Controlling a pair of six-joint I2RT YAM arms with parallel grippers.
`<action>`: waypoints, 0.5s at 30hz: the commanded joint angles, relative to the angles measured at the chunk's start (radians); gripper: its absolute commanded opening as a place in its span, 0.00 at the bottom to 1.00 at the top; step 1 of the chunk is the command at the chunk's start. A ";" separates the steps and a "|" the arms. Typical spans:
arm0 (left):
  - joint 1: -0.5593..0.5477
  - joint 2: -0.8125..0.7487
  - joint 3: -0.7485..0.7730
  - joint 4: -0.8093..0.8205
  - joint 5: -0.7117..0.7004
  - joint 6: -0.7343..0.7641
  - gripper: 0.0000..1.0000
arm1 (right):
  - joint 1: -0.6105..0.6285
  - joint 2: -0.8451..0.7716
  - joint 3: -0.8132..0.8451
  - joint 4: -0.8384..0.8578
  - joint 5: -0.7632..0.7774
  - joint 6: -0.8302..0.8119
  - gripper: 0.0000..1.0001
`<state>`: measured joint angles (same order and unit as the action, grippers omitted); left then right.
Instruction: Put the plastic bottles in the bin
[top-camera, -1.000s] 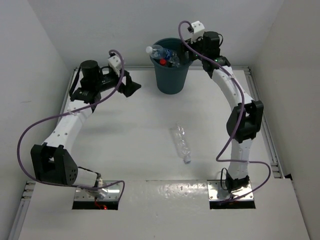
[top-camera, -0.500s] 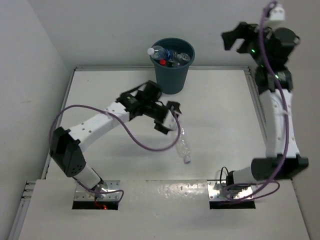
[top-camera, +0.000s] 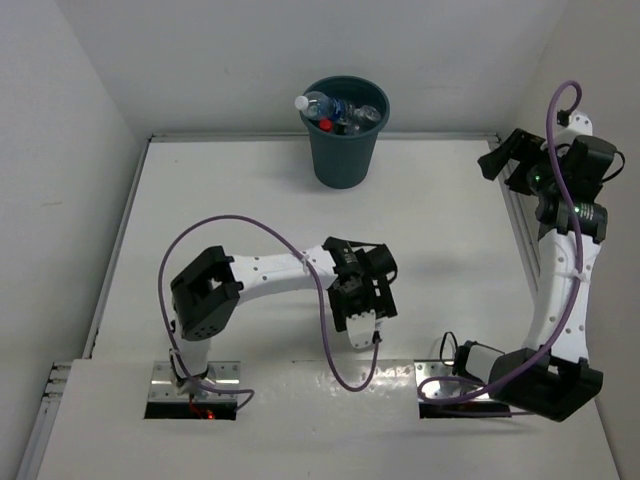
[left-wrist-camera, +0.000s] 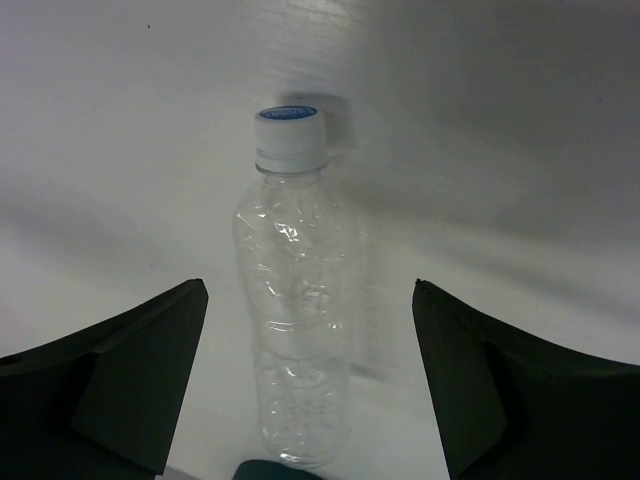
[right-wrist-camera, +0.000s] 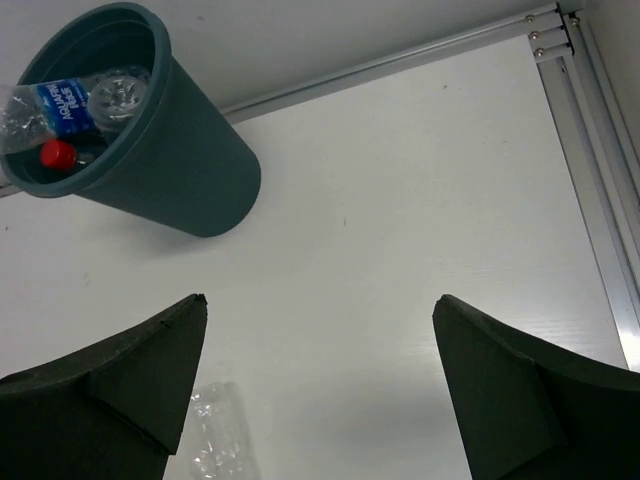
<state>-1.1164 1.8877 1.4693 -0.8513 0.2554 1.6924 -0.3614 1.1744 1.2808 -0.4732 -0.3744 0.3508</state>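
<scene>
Overhead, our left end effector (top-camera: 362, 300) is the nearer one, low over the tabletop (top-camera: 230, 200), bin (top-camera: 345, 160) far beyond. Left wrist: jaws wide, bottle (left-wrist-camera: 300, 330) lying lengthwise between them, cap pointing away. Right wrist: we see the right end effector (right-wrist-camera: 315, 300) spread, holding nothing.

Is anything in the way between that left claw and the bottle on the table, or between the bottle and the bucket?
Nothing visible. The open left gripper straddles the bottle, fingers on either side, and the table from there to the bin shows no obstacle.
</scene>
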 joint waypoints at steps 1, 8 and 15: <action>-0.043 0.013 0.048 -0.034 -0.117 0.055 0.91 | -0.024 -0.041 0.006 -0.001 -0.078 -0.004 0.92; -0.115 0.128 0.081 -0.034 -0.275 -0.013 0.93 | -0.079 -0.059 -0.003 -0.022 -0.159 -0.015 0.91; -0.135 0.260 0.157 -0.081 -0.416 -0.065 0.94 | -0.132 -0.087 -0.018 -0.034 -0.216 -0.016 0.91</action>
<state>-1.2385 2.1258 1.5761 -0.8883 -0.0830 1.6527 -0.4751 1.1130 1.2678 -0.5125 -0.5381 0.3439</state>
